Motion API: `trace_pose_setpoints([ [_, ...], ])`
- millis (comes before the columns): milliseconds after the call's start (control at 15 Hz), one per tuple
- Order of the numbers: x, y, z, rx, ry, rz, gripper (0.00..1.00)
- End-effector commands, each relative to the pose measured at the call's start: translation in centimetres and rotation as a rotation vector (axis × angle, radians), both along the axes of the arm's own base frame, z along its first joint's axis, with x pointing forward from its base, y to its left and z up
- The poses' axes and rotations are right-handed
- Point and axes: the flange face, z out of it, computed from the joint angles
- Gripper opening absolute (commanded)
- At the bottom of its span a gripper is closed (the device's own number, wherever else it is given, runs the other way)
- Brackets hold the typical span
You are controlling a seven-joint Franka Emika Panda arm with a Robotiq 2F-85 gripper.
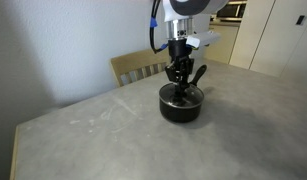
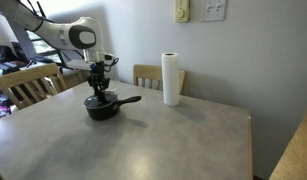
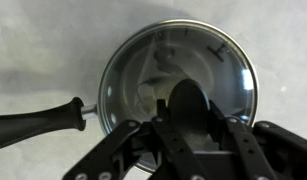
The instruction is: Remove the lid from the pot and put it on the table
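1. Tabletop (image 2: 183, 140) carries everything; that's where the lid must land.
2. Pot (image 1: 180, 108) sits on it, lid on top; glare hides whatever's inside.
3. Lid (image 3: 218, 60): an off-centre pinch could tilt it or drag the pot along.
4. My gripper (image 1: 183, 85) is down over the lid's centre, jaws straddling it; clamped or not, I can't tell.

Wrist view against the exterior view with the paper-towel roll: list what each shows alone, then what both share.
Only the wrist view: the lid from straight above, its glass and metal rim filling much of the frame. Only that exterior view: the paper-towel roll, a wooden chair, the wall plates and the robot arm. Both: the pot, its long handle, the gripper low over the pot, and the grey table. Neither settles whether the gripper is shut.
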Motion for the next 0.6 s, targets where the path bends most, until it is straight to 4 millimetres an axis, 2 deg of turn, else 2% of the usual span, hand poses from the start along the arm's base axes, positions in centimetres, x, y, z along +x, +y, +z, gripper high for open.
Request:
trace_pose_setpoints([
  [0,-0.8,0.4,2.0,-0.006,0.073,0.000,0.15],
  [267,-1.1,0.5,3.4,-0.018,0.110,0.003,0.15],
  [533,-1.2,0.0,6.0,-0.027,0.076,-0.012,0.15],
])
